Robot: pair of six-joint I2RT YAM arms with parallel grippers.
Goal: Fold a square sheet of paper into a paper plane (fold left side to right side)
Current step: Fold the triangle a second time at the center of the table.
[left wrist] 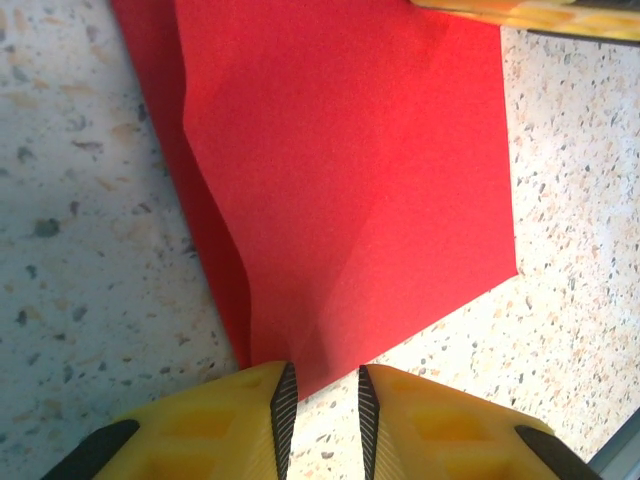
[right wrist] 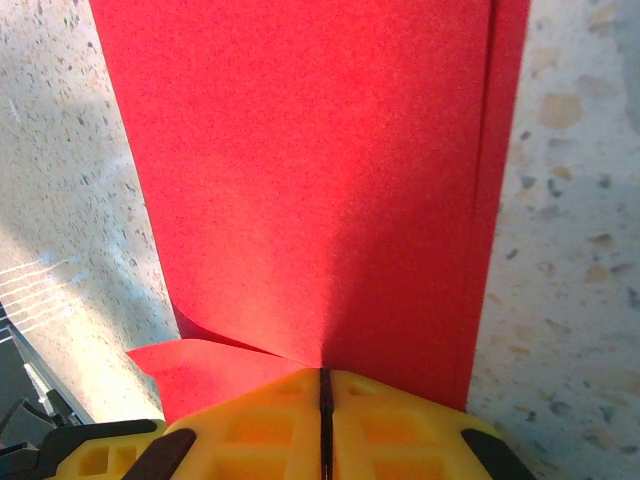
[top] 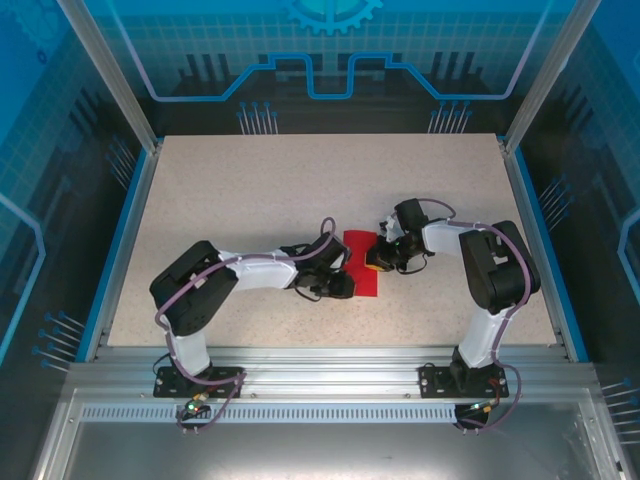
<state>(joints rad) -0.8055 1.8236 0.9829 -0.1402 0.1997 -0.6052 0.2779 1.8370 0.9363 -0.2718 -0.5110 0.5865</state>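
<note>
Top: 1 square sheet of paper [top: 360, 250] mid-table, 2 grippers. The left gripper [top: 340, 287] is at its 7 o'clock corner, the right gripper [top: 378, 262] at the 3 o'clock edge.

Left wrist: jaws a bit apart w/ the sheet's corner at their mouth, at 6 o'clock, not pinched. Risk: the loose layers slide and the crease goes skew.

Right wrist: fingers clenched, apparently on the sheet's edge at 6 o'clock. Risk: a hard tug prob drags or tears it. 2 layers show.

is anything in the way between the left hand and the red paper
Nothing visible: the left hand sits right at a corner of the square sheet of paper, fingers slightly apart.
</note>
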